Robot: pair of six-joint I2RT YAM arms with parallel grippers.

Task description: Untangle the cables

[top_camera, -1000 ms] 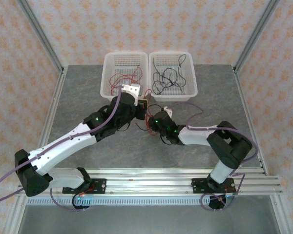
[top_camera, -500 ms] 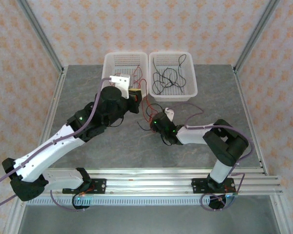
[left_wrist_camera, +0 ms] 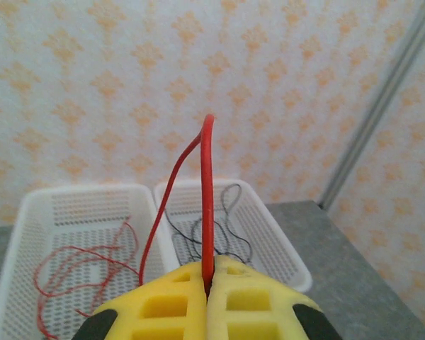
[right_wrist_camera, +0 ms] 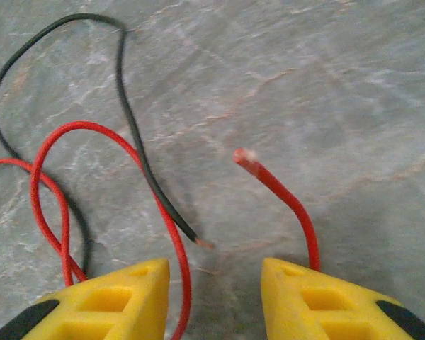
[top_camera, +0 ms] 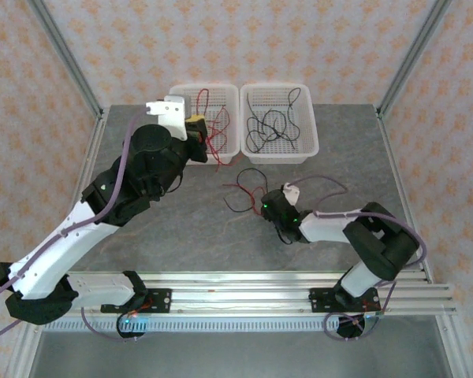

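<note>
My left gripper [left_wrist_camera: 207, 278] is clamped tight on a red cable [left_wrist_camera: 207, 184] and holds it high above the left basket [left_wrist_camera: 14, 241]. Red strands [left_wrist_camera: 71, 265] lie in that basket, and the black ones [left_wrist_camera: 219, 227] lie in the right basket [left_wrist_camera: 287, 255]. The cable bends over past my fingers and its tail hangs down near the wall between the two baskets. If I let go here, I think it could drape over that wall, land among the blacks, or slip out onto the desk.

My right gripper [right_wrist_camera: 212, 276] sits low over the desk [right_wrist_camera: 354, 85], jaws partly open, with nothing held. Ahead of it a red loop [right_wrist_camera: 64, 134] is crossed by a black cable [right_wrist_camera: 127, 120]; I cannot tell which lies on top. A short red end [right_wrist_camera: 276, 184] rises by my right finger. The loop runs just beside my left finger, so closing here could pinch red and black together. Lifting them together would likely pull the crossing tighter rather than free it. A thin strand could also slide out from between my pads on the smooth desk.
</note>
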